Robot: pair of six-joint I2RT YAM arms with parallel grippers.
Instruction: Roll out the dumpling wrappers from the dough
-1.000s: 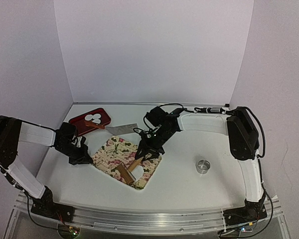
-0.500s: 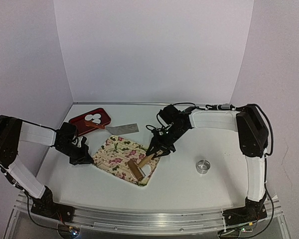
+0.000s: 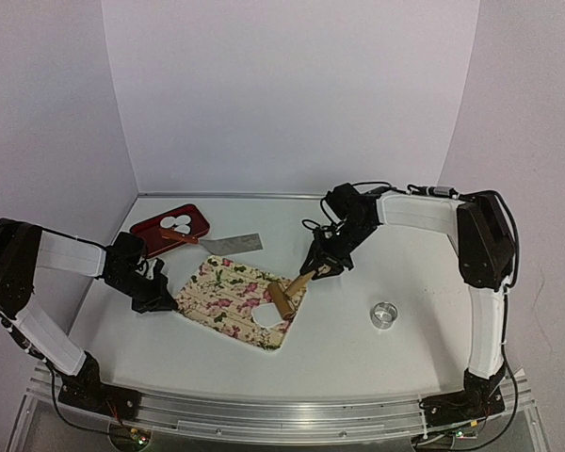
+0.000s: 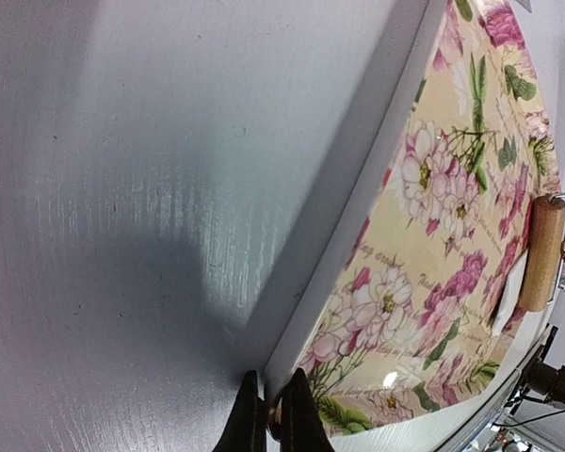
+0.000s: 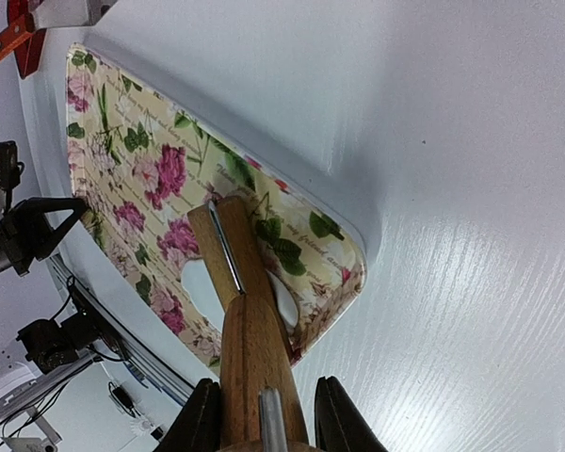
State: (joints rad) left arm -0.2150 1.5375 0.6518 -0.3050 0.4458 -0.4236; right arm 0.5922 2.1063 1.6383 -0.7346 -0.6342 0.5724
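1. The right pincer is partly closed, gripping the rolling pin by its handle. The roller rests on the dough, near the floral mat's right edge. A longer stroke could run the roller onto the bench or tear the sheet.
2. The left pincer, fully closed, seems to nip the mat's left corner. If it slips, the mat slides.
3. The roller hides much of the dough. The dumpling wrappers on the red tray number about three.
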